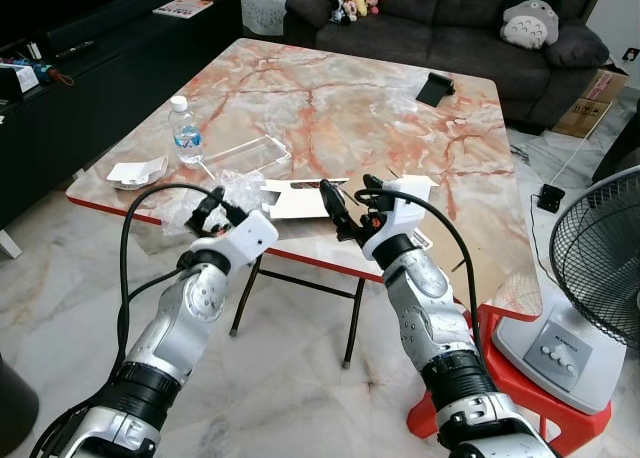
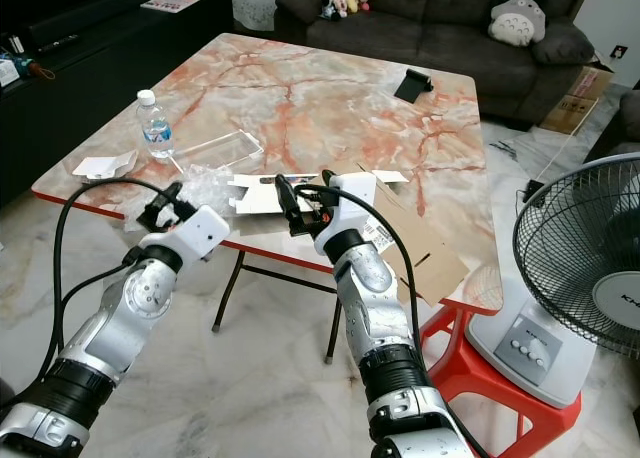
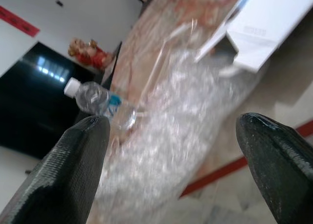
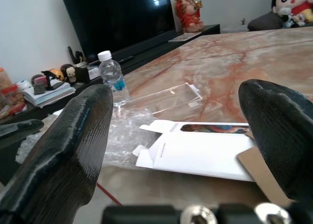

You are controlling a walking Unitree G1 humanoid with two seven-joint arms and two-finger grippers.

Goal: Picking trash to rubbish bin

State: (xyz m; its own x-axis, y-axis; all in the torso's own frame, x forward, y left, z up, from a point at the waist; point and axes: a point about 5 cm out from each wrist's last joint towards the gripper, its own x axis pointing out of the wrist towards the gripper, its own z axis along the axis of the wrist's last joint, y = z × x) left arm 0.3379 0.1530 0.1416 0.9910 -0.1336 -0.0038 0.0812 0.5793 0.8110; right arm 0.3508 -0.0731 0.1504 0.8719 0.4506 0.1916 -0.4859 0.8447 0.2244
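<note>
Crumpled clear plastic wrap (image 1: 235, 193) lies at the near edge of the marble table (image 1: 340, 108). Beside it are a flat white box (image 1: 295, 200), a clear plastic tray (image 1: 245, 158), a water bottle (image 1: 186, 133) and a small white carton (image 1: 138, 172). My left gripper (image 1: 205, 213) hovers open just before the wrap, which sits between its fingers (image 3: 73, 170) in the left wrist view. My right gripper (image 1: 348, 203) is open too, at the table edge facing the white box (image 4: 205, 148). Brown cardboard (image 2: 420, 243) lies to its right.
A black object (image 1: 434, 88) rests at the table's far right. A fan (image 1: 600, 268) and a red stool (image 1: 500, 378) stand close on my right. A dark TV cabinet (image 1: 80, 78) runs along the left, and a sofa (image 1: 450, 18) stands behind the table.
</note>
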